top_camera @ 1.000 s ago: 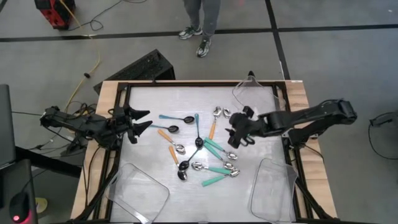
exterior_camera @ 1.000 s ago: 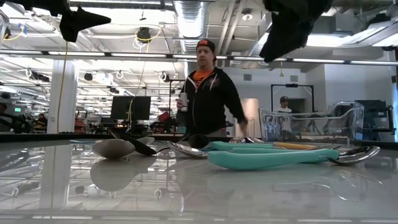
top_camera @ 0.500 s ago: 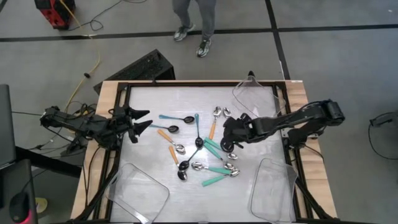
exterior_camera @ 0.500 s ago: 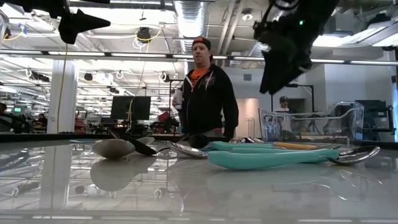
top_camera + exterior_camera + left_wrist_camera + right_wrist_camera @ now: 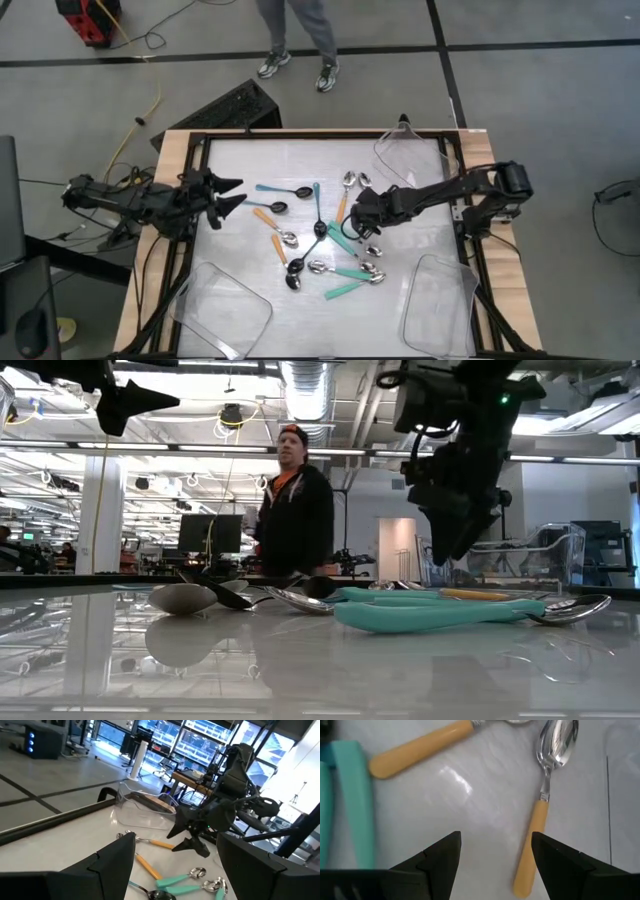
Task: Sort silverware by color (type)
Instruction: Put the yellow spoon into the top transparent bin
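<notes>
The right gripper (image 5: 352,222) is hanging low over the middle of the bench (image 5: 240,255), its claw spread wide with nothing between the fingers (image 5: 442,855). In its wrist view, bare bench is showing between the two fingers, an orange-handled spoon (image 5: 536,817) is lying just beside one of them, a second orange handle (image 5: 420,749) is lying farther on, and a teal handle (image 5: 350,805) is running along the other side. In the low view the gripper (image 5: 445,550) is hovering above the pile without touching it.

The silverware (image 5: 325,240) is lying loose in a scatter around the bench's middle: blue-handled spoons (image 5: 283,189) toward the left side of the heap, orange-handled ones (image 5: 270,222) among them, and teal-handled spoons (image 5: 345,288) nearer the front edge.

The left gripper (image 5: 232,194) is waiting above the bench's left edge, well apart from the spoons, its claw also gaping wide and carrying nothing.

Clear plastic trays are sitting at the front-left corner (image 5: 222,310), the front-right corner (image 5: 438,318) and the back-right corner (image 5: 410,150). A person (image 5: 293,510) is standing beyond the back edge
</notes>
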Controlling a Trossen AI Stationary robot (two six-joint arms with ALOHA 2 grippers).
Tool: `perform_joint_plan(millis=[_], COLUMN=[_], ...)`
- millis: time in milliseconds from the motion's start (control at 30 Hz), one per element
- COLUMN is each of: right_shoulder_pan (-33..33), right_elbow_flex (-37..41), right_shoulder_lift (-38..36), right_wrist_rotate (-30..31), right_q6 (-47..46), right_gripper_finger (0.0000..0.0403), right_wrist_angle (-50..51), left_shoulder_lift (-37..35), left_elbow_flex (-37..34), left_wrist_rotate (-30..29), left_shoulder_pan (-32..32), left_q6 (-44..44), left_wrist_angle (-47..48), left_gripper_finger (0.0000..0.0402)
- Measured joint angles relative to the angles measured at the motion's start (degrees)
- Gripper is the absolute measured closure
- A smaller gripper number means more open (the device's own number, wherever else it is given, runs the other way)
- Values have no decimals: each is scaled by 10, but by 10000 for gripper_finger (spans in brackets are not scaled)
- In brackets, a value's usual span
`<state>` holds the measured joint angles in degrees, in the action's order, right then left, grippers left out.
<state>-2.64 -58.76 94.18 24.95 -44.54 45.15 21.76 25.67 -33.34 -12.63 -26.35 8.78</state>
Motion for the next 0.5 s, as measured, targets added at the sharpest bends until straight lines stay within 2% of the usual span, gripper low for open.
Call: perform_joint_plan(millis=[233, 500], right_shoulder_pan=[20, 45], right_elbow_flex=[0, 0], right_shoulder_lift=[-10, -2], right_wrist_rotate=[3, -8], right_q6=[42, 76], right_gripper_finger=[132, 129], right_wrist_angle=[3, 25], left_shoulder_lift=[0, 0], left_elbow_flex=[0, 0], left_wrist_rotate=[34, 37], left_shoulder_pan=[25, 34], left_q6=[-8, -12], left_wrist_angle=[0, 0], left_gripper_finger=[136, 136])
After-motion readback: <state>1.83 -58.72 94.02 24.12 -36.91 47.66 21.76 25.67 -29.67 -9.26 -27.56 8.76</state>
